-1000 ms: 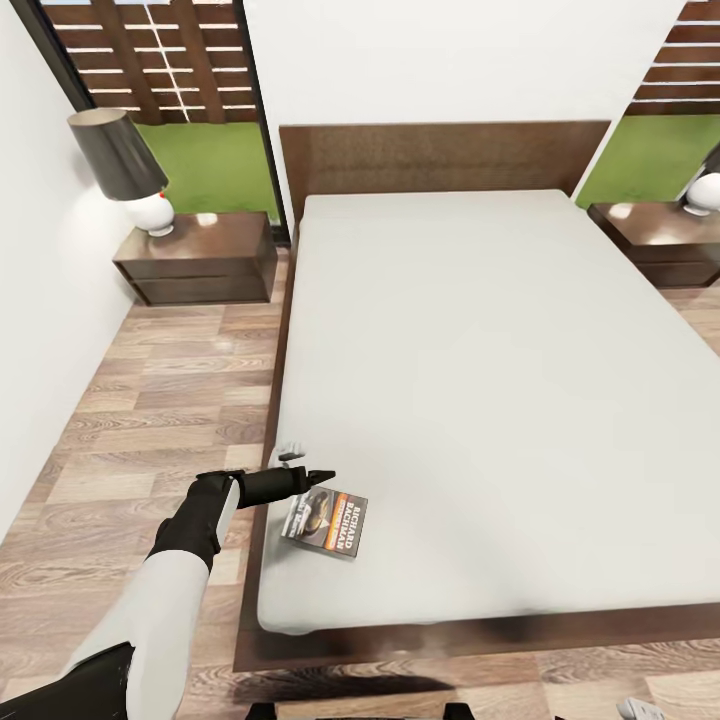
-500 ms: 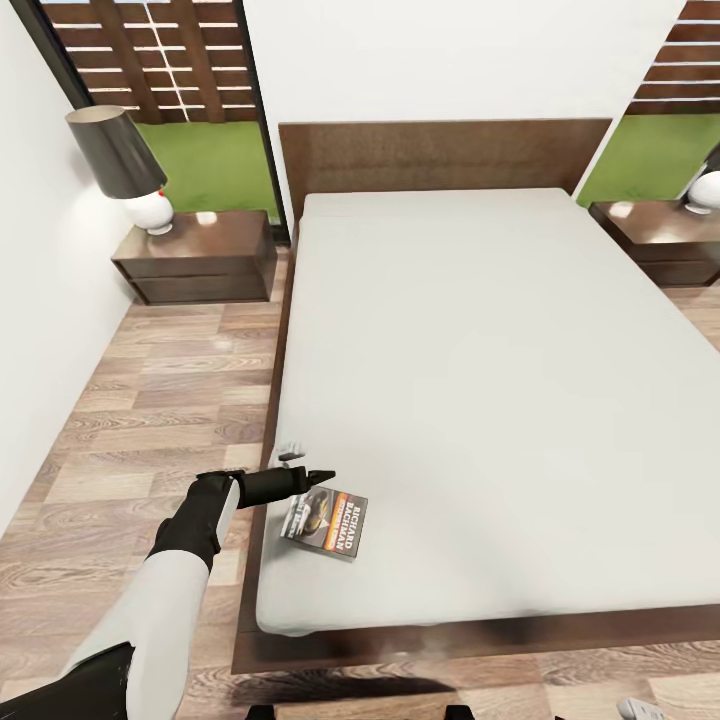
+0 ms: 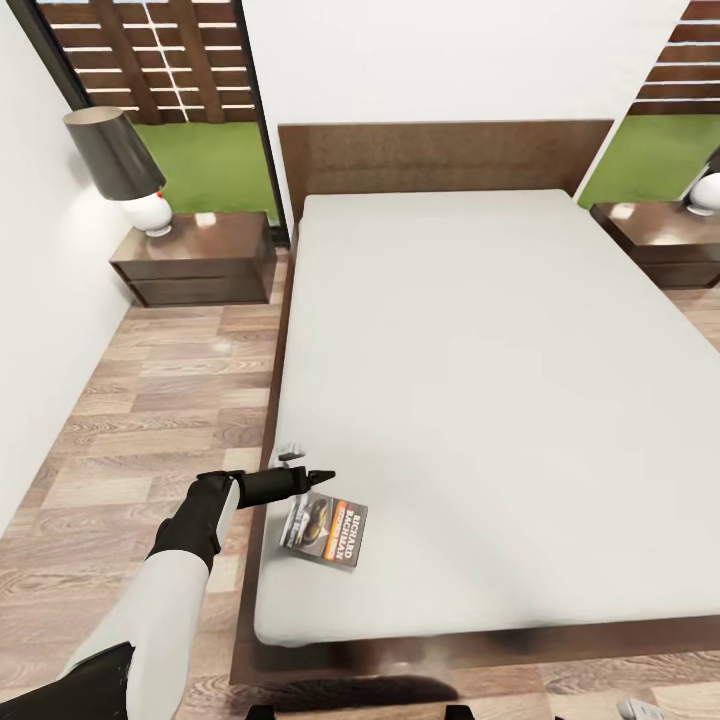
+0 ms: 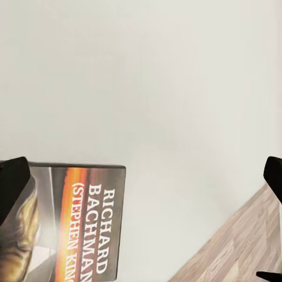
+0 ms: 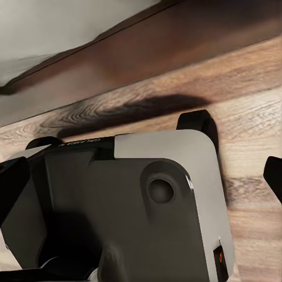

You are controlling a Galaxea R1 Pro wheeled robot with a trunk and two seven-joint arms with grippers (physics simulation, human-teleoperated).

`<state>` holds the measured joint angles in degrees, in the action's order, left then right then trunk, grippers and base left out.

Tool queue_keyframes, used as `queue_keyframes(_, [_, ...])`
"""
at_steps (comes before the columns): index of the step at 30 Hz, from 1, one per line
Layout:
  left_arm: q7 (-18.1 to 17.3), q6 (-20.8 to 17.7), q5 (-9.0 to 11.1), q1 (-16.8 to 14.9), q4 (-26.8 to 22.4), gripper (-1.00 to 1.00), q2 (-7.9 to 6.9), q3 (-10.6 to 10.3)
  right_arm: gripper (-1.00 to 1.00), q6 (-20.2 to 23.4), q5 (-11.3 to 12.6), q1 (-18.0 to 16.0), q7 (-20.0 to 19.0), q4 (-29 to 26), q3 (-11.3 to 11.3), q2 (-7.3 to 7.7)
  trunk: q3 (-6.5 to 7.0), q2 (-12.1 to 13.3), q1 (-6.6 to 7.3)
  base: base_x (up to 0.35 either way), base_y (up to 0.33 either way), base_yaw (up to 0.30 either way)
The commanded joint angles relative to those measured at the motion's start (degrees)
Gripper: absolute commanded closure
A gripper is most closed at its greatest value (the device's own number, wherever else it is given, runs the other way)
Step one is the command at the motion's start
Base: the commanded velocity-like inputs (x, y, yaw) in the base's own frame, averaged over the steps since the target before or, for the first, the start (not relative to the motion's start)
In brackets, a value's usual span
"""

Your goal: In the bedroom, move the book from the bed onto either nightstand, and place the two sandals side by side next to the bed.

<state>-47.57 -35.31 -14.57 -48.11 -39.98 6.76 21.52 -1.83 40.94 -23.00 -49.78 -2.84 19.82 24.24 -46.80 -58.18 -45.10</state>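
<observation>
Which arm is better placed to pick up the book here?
Left. The left gripper hovers open just above the book near the bed's corner; the right gripper is down by the robot's base.

The head camera has drifted slightly, so the bed [image 3: 480, 400] and the book [image 3: 324, 530] sit a touch lower in view (the book now further below the left pincer [image 3: 300, 468]).
</observation>
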Motion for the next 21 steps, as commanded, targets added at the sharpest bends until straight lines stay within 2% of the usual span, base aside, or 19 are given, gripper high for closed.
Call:
queue_keyframes(1, [-0.48,-0.38,-0.54,-0.05,-0.08,-1.0,0.1,0.44,-1.0,-0.19,0.37,-0.03,-0.15,0.03,0.48,0.02,-0.04,-0.03,-0.01,0.056,0.0,0.0])
queue_keyframes(12, [-0.4,-0.34,-0.54,-0.05,0.1,-1.0,0.2,0.42,-1.0,-0.27,0.37,-0.03,-0.15,0.03,0.48,0.02,-0.04,-0.03,-0.01,0.008,0.0,0.0])
queue_keyframes(16, [0.55,-0.5,-0.7,-0.22,-0.25,-1.0,1.33,-0.18,-1.0,-0.28,0.38,-0.03,-0.15,0.03,0.48,0.02,-0.04,-0.03,-0.01,0.0,0.0,0.0])
queue_keyframes(18, [2.93,-1.03,-0.66,-2.31,-0.4,-1.0,2.26,-0.27,-1.0,-0.28,0.38,-0.03,-0.15,0.03,0.48,0.02,-0.04,-0.03,-0.01,0.0,0.0,0.0])
queue_keyframes(19, [8.05,-3.32,-0.59,-6.72,-0.07,-1.0,3.23,-0.48,-1.0,-0.28,0.37,-0.03,-0.15,0.03,0.48,0.02,-0.04,-0.03,-0.01,0.0,0.0,0.0])
queue_keyframes(21, [10.5,-5.44,-0.57,-8.36,0.23,-1.0,3.23,-0.81,-1.0,-0.28,0.37,-0.03,-0.15,0.03,0.48,0.02,-0.04,-0.03,-0.01,0.0,0.0,0.0])
